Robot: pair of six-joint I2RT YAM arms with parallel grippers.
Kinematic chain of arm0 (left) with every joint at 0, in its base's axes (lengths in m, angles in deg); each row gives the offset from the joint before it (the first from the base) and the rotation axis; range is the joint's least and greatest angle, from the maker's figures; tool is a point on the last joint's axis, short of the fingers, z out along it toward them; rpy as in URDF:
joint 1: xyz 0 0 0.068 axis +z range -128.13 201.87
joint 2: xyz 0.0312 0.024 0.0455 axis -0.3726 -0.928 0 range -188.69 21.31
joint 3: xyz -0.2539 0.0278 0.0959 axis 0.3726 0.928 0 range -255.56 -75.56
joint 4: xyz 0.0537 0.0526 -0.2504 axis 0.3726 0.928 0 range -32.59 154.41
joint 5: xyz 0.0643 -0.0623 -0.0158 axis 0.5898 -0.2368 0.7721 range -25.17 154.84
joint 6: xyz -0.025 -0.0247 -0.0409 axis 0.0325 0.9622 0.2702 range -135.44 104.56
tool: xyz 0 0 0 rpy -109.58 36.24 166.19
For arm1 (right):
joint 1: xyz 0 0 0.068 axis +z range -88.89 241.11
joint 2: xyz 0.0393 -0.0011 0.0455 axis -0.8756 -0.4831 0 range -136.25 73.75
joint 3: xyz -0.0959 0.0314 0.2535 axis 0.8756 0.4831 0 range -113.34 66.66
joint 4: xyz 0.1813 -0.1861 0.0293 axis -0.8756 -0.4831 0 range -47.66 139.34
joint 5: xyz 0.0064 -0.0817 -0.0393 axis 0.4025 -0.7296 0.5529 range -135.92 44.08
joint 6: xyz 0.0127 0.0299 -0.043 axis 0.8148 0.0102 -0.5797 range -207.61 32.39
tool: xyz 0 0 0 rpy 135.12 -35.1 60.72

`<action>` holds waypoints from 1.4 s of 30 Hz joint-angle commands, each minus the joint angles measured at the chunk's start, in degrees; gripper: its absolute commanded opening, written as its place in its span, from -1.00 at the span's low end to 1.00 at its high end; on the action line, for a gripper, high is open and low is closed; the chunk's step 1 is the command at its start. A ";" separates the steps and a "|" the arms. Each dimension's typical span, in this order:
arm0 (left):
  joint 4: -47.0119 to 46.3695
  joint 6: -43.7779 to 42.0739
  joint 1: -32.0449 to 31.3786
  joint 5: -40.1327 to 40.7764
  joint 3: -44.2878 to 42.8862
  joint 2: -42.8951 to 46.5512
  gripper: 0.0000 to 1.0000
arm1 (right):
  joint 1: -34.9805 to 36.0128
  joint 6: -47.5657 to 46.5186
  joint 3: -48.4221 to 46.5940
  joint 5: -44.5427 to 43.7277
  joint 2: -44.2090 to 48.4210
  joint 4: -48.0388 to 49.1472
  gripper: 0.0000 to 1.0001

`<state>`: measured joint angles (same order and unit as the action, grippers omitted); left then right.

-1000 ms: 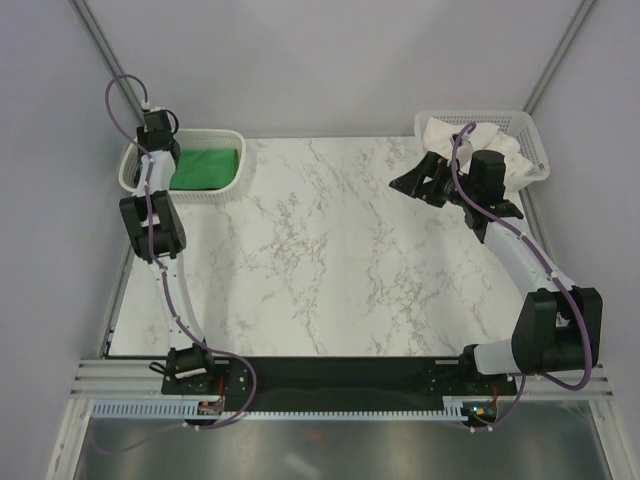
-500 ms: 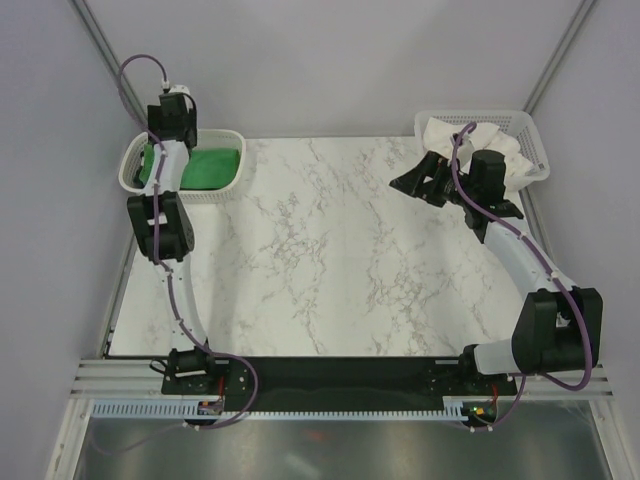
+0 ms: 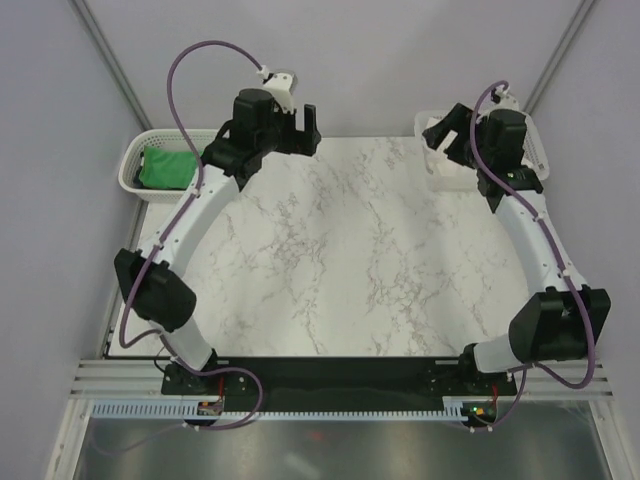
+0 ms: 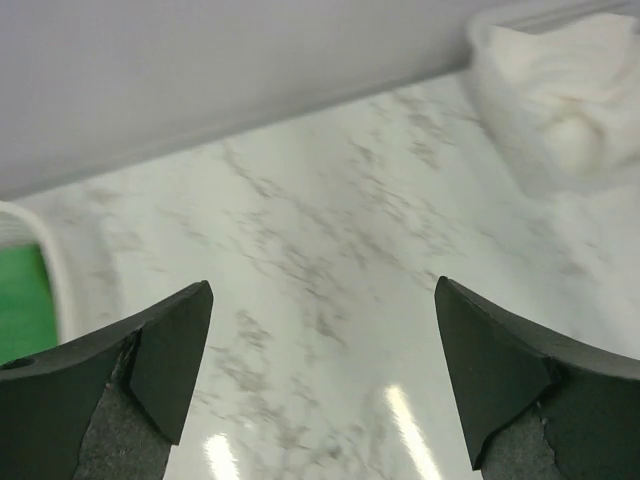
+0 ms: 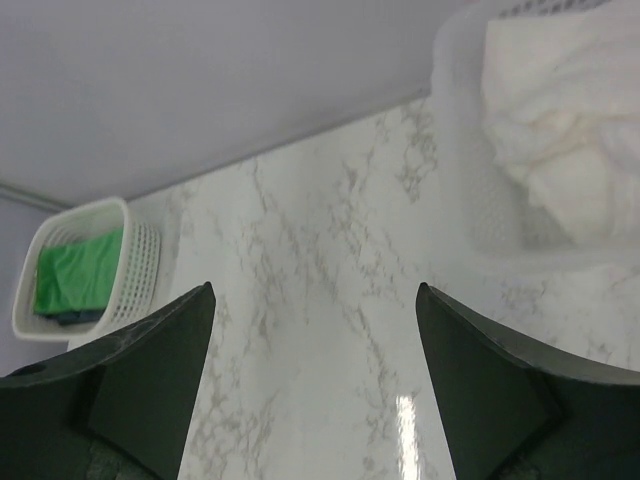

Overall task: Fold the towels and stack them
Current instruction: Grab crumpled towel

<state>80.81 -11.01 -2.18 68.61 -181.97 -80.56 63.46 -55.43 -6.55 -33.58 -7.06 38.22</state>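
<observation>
The green towel [image 3: 165, 168] lies folded in the left white basket [image 3: 130, 170]; it also shows in the left wrist view [image 4: 20, 300] and the right wrist view [image 5: 75, 265]. A dark strip [image 5: 62, 318] shows under its near edge; I cannot tell if it is the navy towel. The white towel [image 5: 560, 130] lies crumpled in the right basket [image 5: 470, 200] and shows in the left wrist view [image 4: 580, 90]. My left gripper [image 3: 303, 130] is open and empty, held high over the table's back edge [image 4: 322, 290]. My right gripper [image 3: 443, 140] is open and empty beside the right basket [image 5: 315, 290].
The marble table [image 3: 340, 250] spans between the two baskets. The right arm covers most of the right basket [image 3: 540, 152] in the top view. Grey walls and frame posts close in the back and sides.
My left arm has lifted out of the left basket and swung right, over the table's back edge. My right gripper has risen and moved back toward the right basket. The left has opened wide; the right stays open.
</observation>
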 commanded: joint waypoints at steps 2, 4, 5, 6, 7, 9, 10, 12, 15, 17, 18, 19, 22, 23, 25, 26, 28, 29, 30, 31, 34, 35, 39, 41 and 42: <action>3.49 16.38 1.03 -22.27 10.68 9.46 0.99 | -1.20 -5.81 -14.83 -16.62 -9.25 -9.08 0.79; 3.50 17.81 0.68 -26.16 16.72 12.38 0.99 | -1.99 -6.43 -21.60 -18.92 -15.67 -12.42 0.79; 3.41 18.16 0.15 -28.53 18.76 15.00 0.99 | -2.00 -6.43 -23.97 -19.45 -17.95 -13.48 0.77; 3.67 17.73 0.15 -29.95 20.70 16.51 0.99 | -2.00 -6.35 -28.43 -20.76 -22.50 -14.54 0.77; 4.63 17.29 0.15 -29.96 24.02 17.91 0.99 | -2.09 -6.43 -30.74 -22.43 -24.89 -16.64 0.76; 4.38 17.37 0.15 -30.04 27.82 22.47 0.99 | -2.00 -8.62 -35.74 -22.36 -31.12 -17.45 0.76; 4.38 16.85 0.15 -30.66 30.45 23.63 0.99 | -2.09 -11.76 -37.08 -22.62 -32.90 -17.54 0.76; 4.29 16.15 0.15 -32.77 32.75 27.05 0.99 | -2.09 -14.16 -39.80 -23.32 -37.37 -17.36 0.78; 4.29 16.14 0.15 -32.77 35.74 29.79 0.99 | -4.72 -16.62 -42.44 -22.89 -42.47 -17.45 0.78; 4.29 16.14 0.15 -32.77 36.63 31.11 0.99 | -5.07 -17.94 -43.07 -24.37 -44.59 -17.36 0.78; 4.29 16.14 0.15 -32.77 36.80 31.46 0.99 | -5.60 -18.47 -43.77 -24.64 -46.52 -17.45 0.78; 4.29 16.14 0.15 -32.77 37.15 31.72 0.99 | -5.86 -19.17 -44.29 -24.90 -47.49 -17.36 0.78; 3.33 12.18 0.15 -35.85 38.38 31.99 0.99 | -6.39 -21.37 -46.32 -26.66 -51.45 -17.27 0.78; 2.80 12.27 0.15 -36.81 38.73 32.17 0.99 | -6.48 -21.90 -46.84 -26.66 -52.42 -17.27 0.78; 2.01 12.45 0.15 -36.64 39.79 32.34 0.99 | -6.83 -23.65 -47.99 -25.79 -54.62 -17.10 0.71; 1.83 12.54 0.15 -36.47 40.14 32.60 0.99 | -6.92 -24.01 -48.34 -25.18 -55.15 -17.10 0.67; 1.13 13.06 0.15 -35.94 40.84 32.78 0.99 | -7.36 -24.80 -48.96 -22.98 -56.03 -16.84 0.36; 0.86 13.41 0.15 -35.85 40.93 32.70 0.99 | -7.36 -24.98 -49.05 -23.15 -55.94 -16.57 0.12; 0.60 13.85 0.15 -35.94 41.11 32.61 0.99 | -7.45 -25.06 -49.22 -23.67 -55.51 -16.14 -0.11; -0.27 14.81 0.15 -36.37 41.19 32.52 0.99 | -7.53 -25.59 -49.48 -24.29 -55.24 -15.87 -0.46; -1.77 16.22 0.15 -37.69 41.37 32.61 0.99 | -7.89 -25.59 -52.29 -24.82 -53.14 -15.52 -1.00; -1.86 16.32 0.15 -37.09 41.46 32.69 0.99 | -7.89 -25.33 -53.60 -24.56 -51.48 -15.43 -1.00; -2.04 16.67 0.15 -34.19 41.46 33.66 0.99 | -7.89 -23.57 -53.88 -21.75 -44.27 -11.14 -1.00; -2.04 17.28 0.15 -33.30 40.94 33.84 0.99 | -7.97 -22.09 -54.05 -20.87 -39.10 -9.81 -1.00; -2.13 17.54 0.15 -33.21 40.41 34.01 0.99 | -7.89 -21.38 -54.06 -20.69 -37.15 -8.50 -1.00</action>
<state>81.14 4.31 -2.00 34.57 -140.73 -48.56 55.68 -79.04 -56.67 -56.09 -56.70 21.53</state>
